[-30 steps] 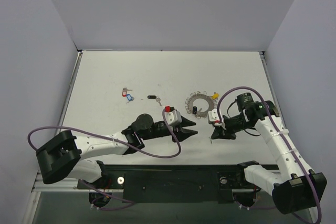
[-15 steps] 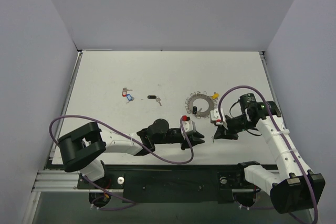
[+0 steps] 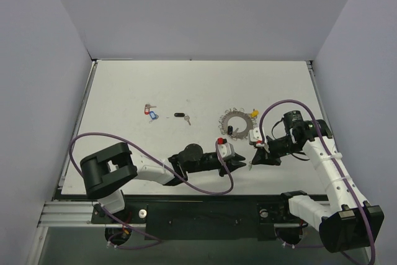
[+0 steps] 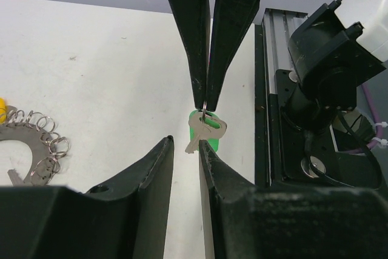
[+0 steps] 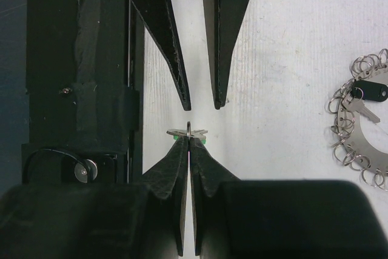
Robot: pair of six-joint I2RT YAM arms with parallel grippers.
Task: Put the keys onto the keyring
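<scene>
Right gripper (image 5: pixel 189 141): your claw is pinched fully together on the small ring of the green-tagged key (image 4: pixel 206 130). The key hangs from the tips over the near strip of the table (image 3: pixel 186 85), well clear of the surface

Left gripper (image 4: pixel 185 145): it faces the right one tip to tip, jaws only a narrow gap apart with nothing between them. In the right wrist view its tips stop just short of the key, not touching

Keyring (image 3: pixel 236 122): it lies flat just beyond both claws, with the yellow tag (image 3: pixel 254 113) at its far right side. A black-tagged key (image 5: pixel 370 92) sits among its loops

Loose keys: a red and blue pair (image 3: pixel 149 113) and a black-headed key (image 3: pixel 182 116) lie left of the keyring, well apart from both arms

Edges and room:
- The near side is tight for you: the aluminium rail (image 4: pixel 259 59) and the arm base run just beside the held key
- The left arm's purple cable (image 3: pixel 211 185) loops in the air over its wrist and forearm
- The right arm's elbow sits near the table's right edge and side wall
- Bare table lies from the keyring to the far wall, and across the left half

Writing: the key tags are too small to read
</scene>
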